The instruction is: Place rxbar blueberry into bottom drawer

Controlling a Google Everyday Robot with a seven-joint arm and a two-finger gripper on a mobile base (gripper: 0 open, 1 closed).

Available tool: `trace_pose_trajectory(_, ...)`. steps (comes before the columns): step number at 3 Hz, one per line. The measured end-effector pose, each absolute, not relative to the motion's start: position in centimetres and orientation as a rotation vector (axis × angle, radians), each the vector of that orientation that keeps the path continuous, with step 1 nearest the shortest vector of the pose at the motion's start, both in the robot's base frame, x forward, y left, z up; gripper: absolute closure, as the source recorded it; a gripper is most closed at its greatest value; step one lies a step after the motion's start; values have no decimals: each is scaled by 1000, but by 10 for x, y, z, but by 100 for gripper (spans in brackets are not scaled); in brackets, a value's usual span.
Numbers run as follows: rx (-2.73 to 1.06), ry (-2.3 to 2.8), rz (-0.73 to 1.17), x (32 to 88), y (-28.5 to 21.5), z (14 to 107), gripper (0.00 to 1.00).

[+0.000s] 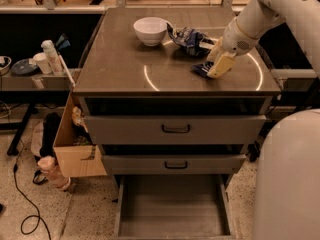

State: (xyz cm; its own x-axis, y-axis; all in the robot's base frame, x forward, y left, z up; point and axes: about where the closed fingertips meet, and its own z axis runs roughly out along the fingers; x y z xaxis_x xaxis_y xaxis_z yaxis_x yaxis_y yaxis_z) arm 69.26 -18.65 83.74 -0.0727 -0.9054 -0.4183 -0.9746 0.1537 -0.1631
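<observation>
The rxbar blueberry (202,69), a small dark-blue flat bar, is at the right of the cabinet top, lying on the surface. My gripper (219,65) comes down from the upper right and is closing on the bar's right end, with the bar sticking out to the left. The bottom drawer (172,219) is pulled open at the foot of the cabinet, and its plain grey floor is bare. It lies well below and in front of the gripper.
A white bowl (150,30) and a wrinkly blue chip bag (190,38) sit behind the bar on the cabinet top (120,69). The two upper drawers (175,129) are shut. A cardboard box (75,144) stands left of the cabinet. My white base (290,179) is at the right.
</observation>
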Motion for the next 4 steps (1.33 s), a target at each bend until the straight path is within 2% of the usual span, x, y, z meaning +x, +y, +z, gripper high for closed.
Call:
trace_pose_trajectory(1,-1789,2017,222,693,-186,837,100)
trace_pose_trajectory(4,-1827,1987,156,695,-177,857,100)
